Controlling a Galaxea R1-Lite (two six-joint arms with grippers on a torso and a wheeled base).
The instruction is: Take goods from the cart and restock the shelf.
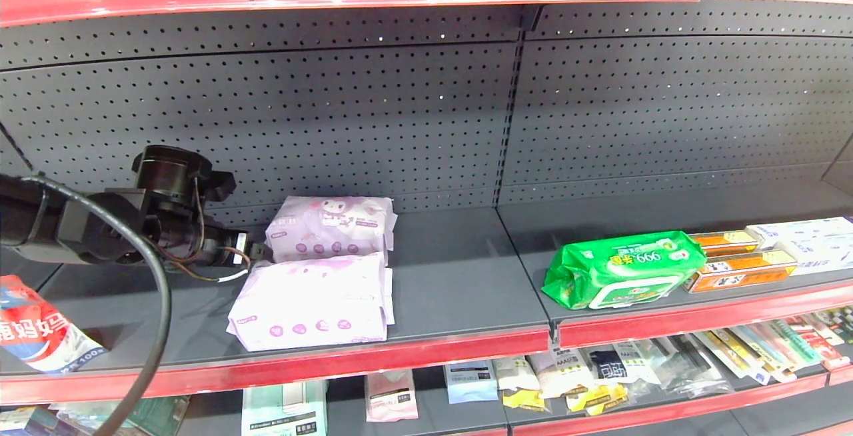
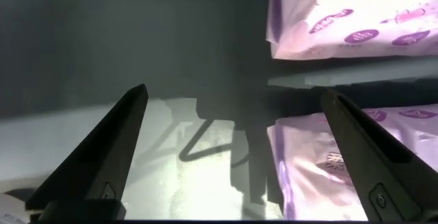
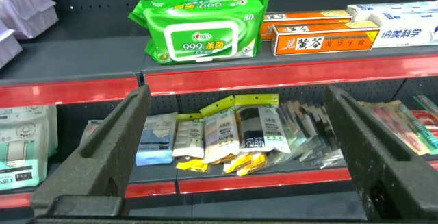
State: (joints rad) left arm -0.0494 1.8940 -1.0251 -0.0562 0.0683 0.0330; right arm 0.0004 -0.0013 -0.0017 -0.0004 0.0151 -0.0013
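- Left gripper sits low over the shelf, at the left ends of two purple packs. Its fingers are spread wide, with bare shelf and the left end of a purple pack between them.
- Front purple pack lies flat, close to the red lip. The rear purple pack lies just behind it, toward the pegboard back; I cannot tell whether the two touch.
- Both are soft film pillow packs in pale lilac, with a cartoon print, a row of darker purple dots and crimped end seams. The rear one is a shade deeper in colour. I would expect them to dent and slide at a light nudge.
- Step in hand, as I judge it: the release end of a placement, since the packs are down and the fingers hold nothing.
- To do it well, draw straight back along the arm's own line with the fingers wide, so the finger on the pack side does not catch a seam and drag the front pack askew. Whether that finger touches the pack, I cannot tell.
- Right gripper hangs off the shelf front, fingers wide and empty. It faces a green wipes pack and orange boxes, with small sachets on the tier below.
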